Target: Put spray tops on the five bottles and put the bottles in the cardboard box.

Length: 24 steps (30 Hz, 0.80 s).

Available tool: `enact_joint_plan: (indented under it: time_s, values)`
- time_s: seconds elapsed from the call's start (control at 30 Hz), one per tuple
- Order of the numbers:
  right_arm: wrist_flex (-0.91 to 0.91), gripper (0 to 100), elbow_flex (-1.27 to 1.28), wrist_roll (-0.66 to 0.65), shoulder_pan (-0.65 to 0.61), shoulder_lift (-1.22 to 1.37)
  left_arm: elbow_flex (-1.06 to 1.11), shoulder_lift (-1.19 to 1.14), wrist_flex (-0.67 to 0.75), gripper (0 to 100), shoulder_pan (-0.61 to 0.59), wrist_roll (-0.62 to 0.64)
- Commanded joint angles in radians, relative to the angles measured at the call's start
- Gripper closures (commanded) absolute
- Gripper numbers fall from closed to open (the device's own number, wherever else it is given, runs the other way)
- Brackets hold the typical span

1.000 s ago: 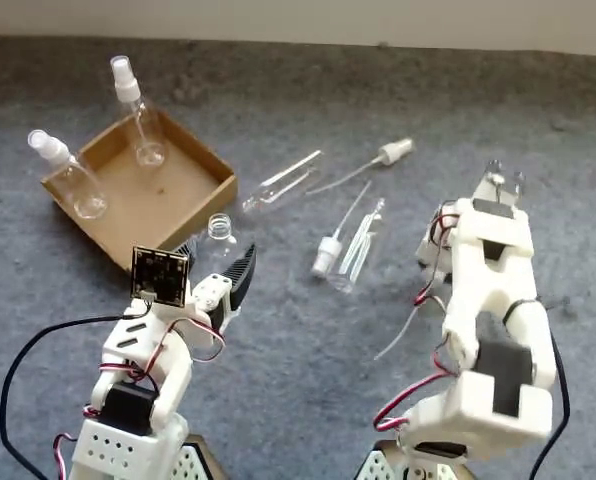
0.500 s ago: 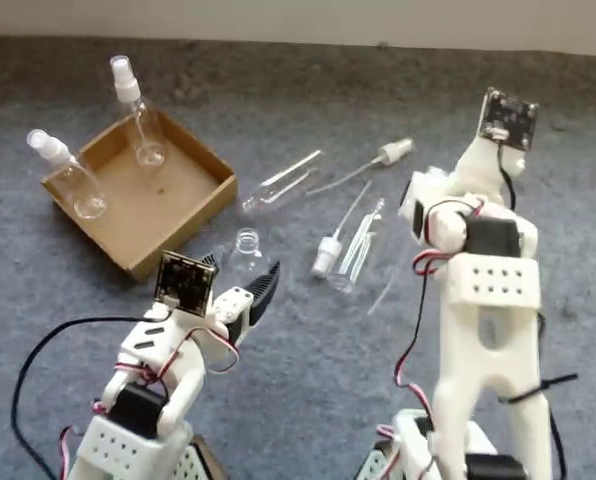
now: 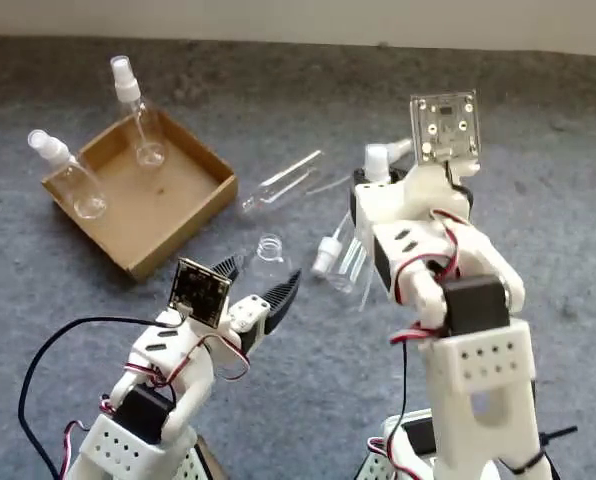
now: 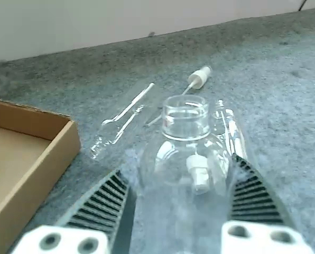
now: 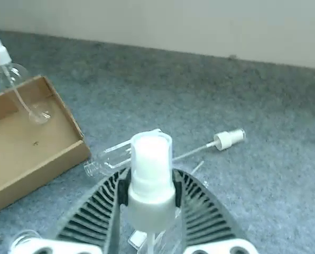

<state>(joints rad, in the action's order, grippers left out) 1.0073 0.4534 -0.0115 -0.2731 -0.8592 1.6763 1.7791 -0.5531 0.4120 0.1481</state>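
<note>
My left gripper (image 3: 261,272) is shut on a clear open-necked bottle (image 3: 268,247), held upright just right of the cardboard box (image 3: 200,215); in the left wrist view the bottle (image 4: 184,153) sits between the ribbed fingers (image 4: 100,200). My right gripper (image 3: 376,182) is shut on a white spray top (image 3: 377,160), raised above the carpet; the spray top (image 5: 149,177) stands nozzle-up between the jaws. Two bottles with spray tops (image 3: 63,172) (image 3: 138,110) stand in the box. A bare bottle (image 3: 283,180) and a loose spray top (image 3: 327,256) lie on the carpet.
Grey carpet covers the table. Another clear bottle (image 3: 359,250) lies beside the loose spray top, partly behind my right arm. A further spray top with a long tube (image 5: 229,138) lies beyond the bare bottle (image 5: 115,153). A pale wall runs along the far edge.
My right arm has risen and swung left toward the middle, bringing a spray top up in its jaws. My left arm has carried the open bottle rightward, away from the box.
</note>
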Motion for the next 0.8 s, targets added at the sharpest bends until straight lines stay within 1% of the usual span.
enact_joint_plan:
  time_s: [0.0, 0.17, 0.3, 0.6, 0.77]
  values:
    - [-0.012, 99.1, -0.053, -0.014, -0.042, -0.113, 0.019, 0.016, 0.018, 96, 0.079, 0.008]
    - [-0.012, 99.1, -0.051, 0.043, -0.048, -0.222, 0.019, 0.016, 0.018, 96, 0.142, 0.008]
    - [-0.007, 99.1, -0.051, 0.101, -0.047, -0.286, 0.019, 0.015, 0.018, 96, 0.216, 0.008]
    - [-0.007, 99.1, -0.051, 0.104, -0.044, -0.426, 0.019, 0.012, 0.018, 96, 0.378, 0.008]
    - [-0.005, 99.1, -0.05, 0.104, -0.044, -0.449, 0.019, 0.008, 0.017, 96, 0.426, 0.008]
